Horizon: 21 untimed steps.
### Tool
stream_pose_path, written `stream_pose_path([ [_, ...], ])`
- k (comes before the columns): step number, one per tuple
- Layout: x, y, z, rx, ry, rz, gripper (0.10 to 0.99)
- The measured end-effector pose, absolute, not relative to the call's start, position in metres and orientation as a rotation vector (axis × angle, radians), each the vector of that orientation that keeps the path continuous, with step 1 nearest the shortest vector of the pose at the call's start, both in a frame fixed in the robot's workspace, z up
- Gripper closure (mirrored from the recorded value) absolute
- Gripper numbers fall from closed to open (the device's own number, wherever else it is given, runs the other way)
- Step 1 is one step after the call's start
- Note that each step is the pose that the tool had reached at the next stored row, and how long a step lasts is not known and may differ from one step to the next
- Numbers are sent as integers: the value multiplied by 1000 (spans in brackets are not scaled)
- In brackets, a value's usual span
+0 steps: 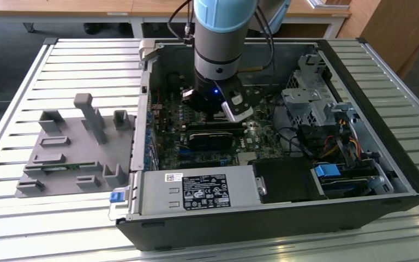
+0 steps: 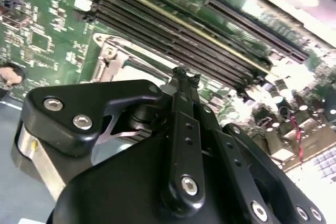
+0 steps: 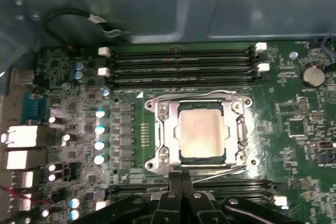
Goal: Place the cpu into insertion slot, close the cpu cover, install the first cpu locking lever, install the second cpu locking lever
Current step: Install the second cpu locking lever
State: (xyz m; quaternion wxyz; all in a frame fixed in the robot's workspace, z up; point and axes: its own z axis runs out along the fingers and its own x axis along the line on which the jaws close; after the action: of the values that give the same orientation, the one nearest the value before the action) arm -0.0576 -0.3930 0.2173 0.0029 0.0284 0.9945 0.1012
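Observation:
The cpu (image 3: pixel 200 128), a square chip with a dull silver top, lies flat in the insertion slot, which is hidden beneath it. The cpu cover (image 3: pixel 164 129), a silver frame plate, lies down around the chip. A thin wire locking lever (image 3: pixel 189 97) runs along the cover's side toward the memory slots. Another lever (image 3: pixel 220 171) runs along the opposite side. My gripper (image 3: pixel 181 181) is shut, its fingertips right by that second lever at the cover's edge, nothing visibly held. In the second wrist view my gripper (image 2: pixel 181 74) points down beside the socket's corner. In the exterior view my gripper (image 1: pixel 217 114) reaches into the open computer case.
Long black memory slots (image 3: pixel 178 66) flank the socket on both sides. A black heat-sink block (image 1: pixel 213 136) lies just in front of the gripper. The power supply (image 1: pixel 195 191), cables and drive cage (image 1: pixel 311 103) crowd the case. A grey fixture tray (image 1: pixel 71 147) sits at the exterior view's left.

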Motion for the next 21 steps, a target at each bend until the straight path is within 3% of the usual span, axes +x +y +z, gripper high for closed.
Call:
stream_pose_path([
  [21, -76, -402, 199, 88, 3102, 416, 980],
])
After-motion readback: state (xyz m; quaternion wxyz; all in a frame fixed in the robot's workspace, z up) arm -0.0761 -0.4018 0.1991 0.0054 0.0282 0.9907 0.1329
